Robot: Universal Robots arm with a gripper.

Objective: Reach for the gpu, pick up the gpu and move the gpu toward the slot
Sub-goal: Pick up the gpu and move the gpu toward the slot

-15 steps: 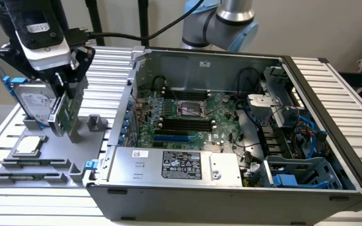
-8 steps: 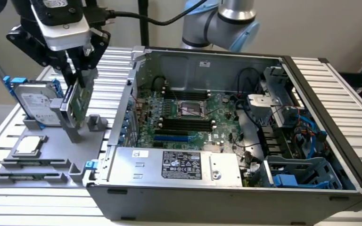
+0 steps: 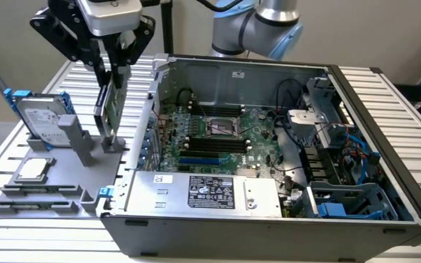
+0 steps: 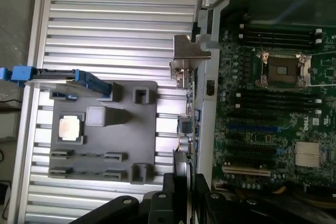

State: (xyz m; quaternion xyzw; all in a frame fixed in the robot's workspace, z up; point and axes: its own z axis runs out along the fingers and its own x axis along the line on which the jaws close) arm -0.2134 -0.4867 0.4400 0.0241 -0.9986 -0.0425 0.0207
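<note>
At the upper left of the exterior view, the tool (image 3: 115,74) pinches the top edge of the gpu (image 3: 110,112), held upright just above the grey holder (image 3: 64,170), beside the open computer case (image 3: 269,164), seemingly for carrying over.

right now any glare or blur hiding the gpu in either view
Exterior view: even light, the gpu reads as a greenish board seen at an angle in the gripper. Wrist view: the ribbed table is washed bright, and the card's metal bracket stays distinct.
</note>
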